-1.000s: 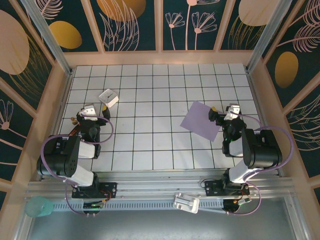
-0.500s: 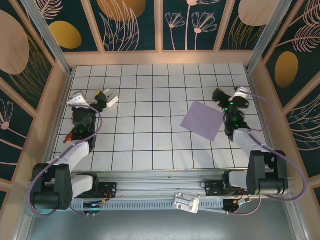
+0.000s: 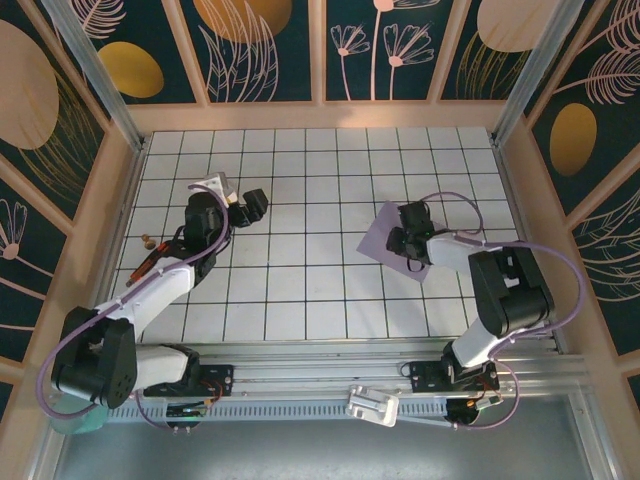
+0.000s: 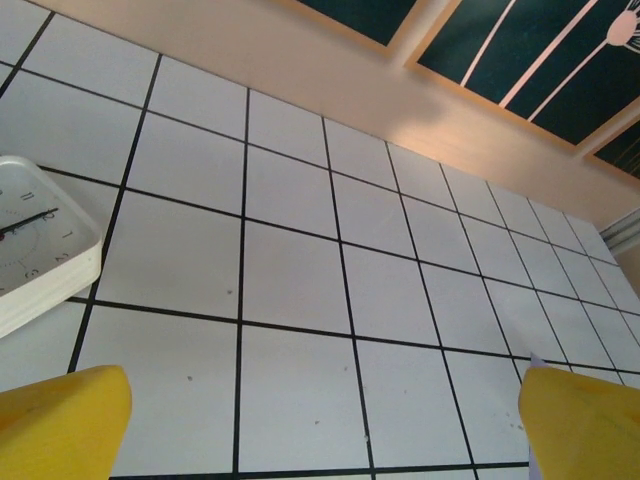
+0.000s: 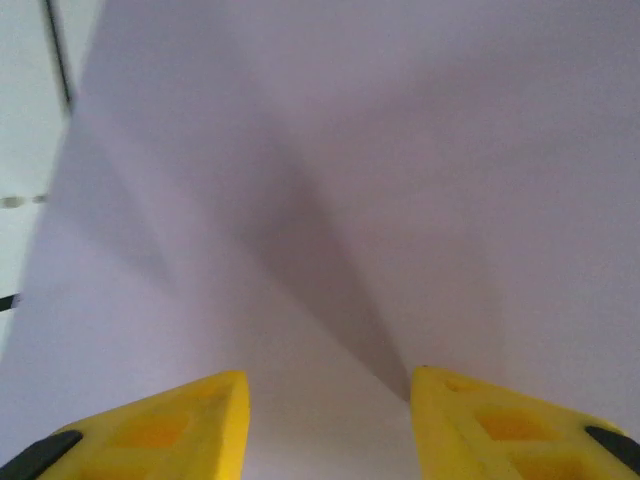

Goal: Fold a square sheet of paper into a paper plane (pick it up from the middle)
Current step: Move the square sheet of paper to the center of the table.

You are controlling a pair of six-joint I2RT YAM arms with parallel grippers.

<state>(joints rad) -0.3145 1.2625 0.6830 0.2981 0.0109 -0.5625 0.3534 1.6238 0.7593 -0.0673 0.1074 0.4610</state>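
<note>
The square sheet of paper (image 3: 379,237) lies flat on the tiled table, right of centre, lavender-purple and unfolded. My right gripper (image 3: 404,238) is low over its middle, pointing left. In the right wrist view the paper (image 5: 330,150) spreads under the half-closed gripper (image 5: 330,430), and a dark shadow band runs down between the yellow fingertips (image 5: 160,425). Nothing is pinched between them. My left gripper (image 3: 254,204) hovers over bare tiles at the left. It stands wide open (image 4: 320,430), with yellow fingertips (image 4: 60,420) at both lower corners.
A small white clock block (image 3: 212,185) lies by the left arm, and its face shows at the left edge of the left wrist view (image 4: 40,250). A small brown object (image 3: 148,241) lies near the left wall. Wooden walls (image 3: 320,115) enclose the table.
Both arms have unfolded from their bases. The right gripper swung left and down onto the middle of the paper. The left gripper moved right, past the white clock.
</note>
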